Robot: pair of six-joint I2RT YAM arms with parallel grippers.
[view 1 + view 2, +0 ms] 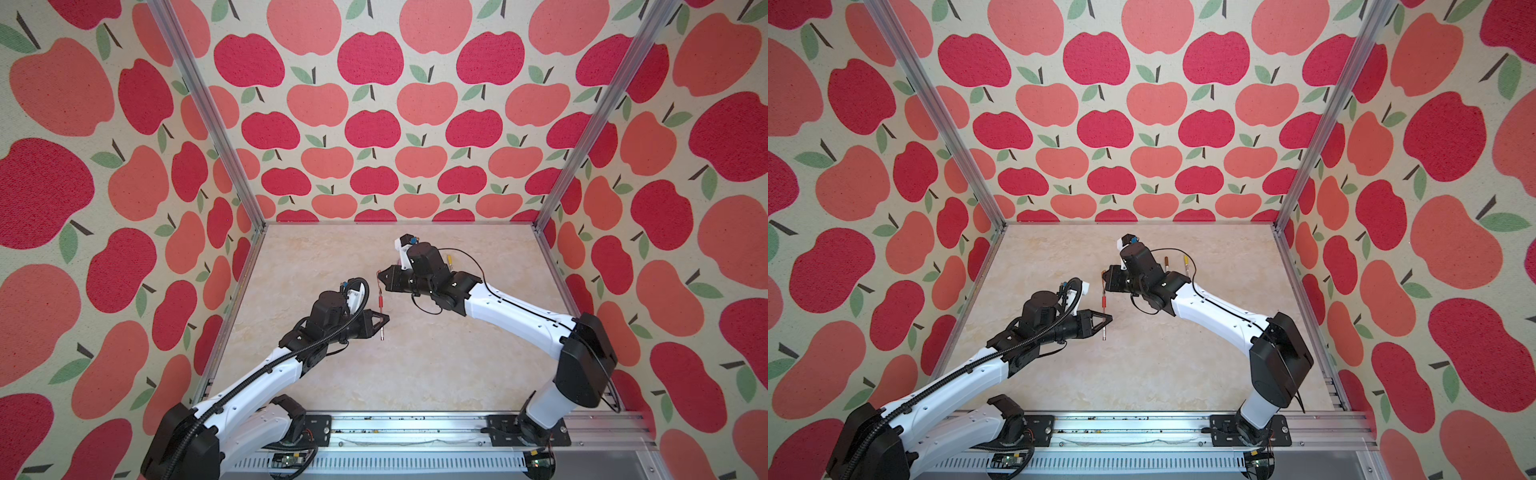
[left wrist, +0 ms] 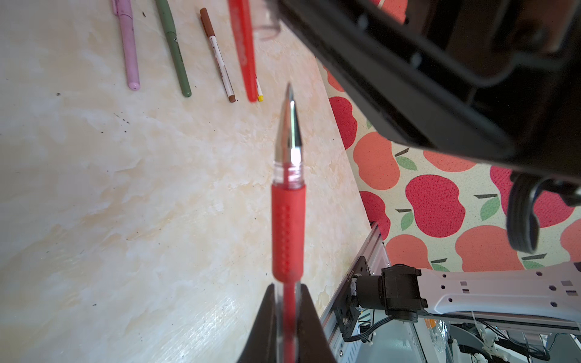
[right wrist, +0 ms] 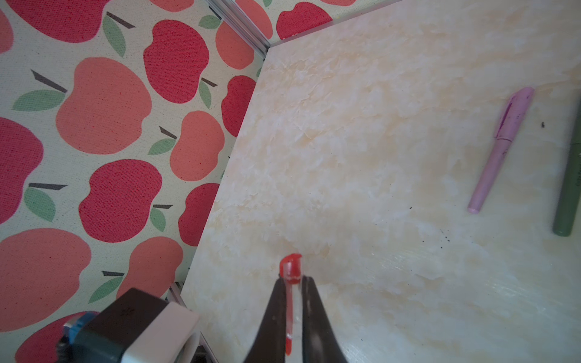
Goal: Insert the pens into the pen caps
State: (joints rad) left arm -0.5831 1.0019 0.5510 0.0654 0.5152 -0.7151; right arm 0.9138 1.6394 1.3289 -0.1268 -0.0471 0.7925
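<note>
Pincers loaded: your left pincer [image 2: 287, 290] clamps the red pen [image 2: 287, 226].
Your right pincer [image 3: 290, 284] pinches the red cap [image 3: 291, 268] near that pen's tip.

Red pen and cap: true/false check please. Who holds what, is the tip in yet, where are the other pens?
1. The left gripper has its jaws shut on the red pen. True.
2. The pen's metal tip sits inside the cap. False: the tip is bare and apart from the red cap.
3. The right gripper has its jaws shut on the red cap. True.
4. The pink pen is lifted off the table. False: it lies flat on the table.
5. The green pen lies between the pink pen and the brown-and-white pen. True.
</note>
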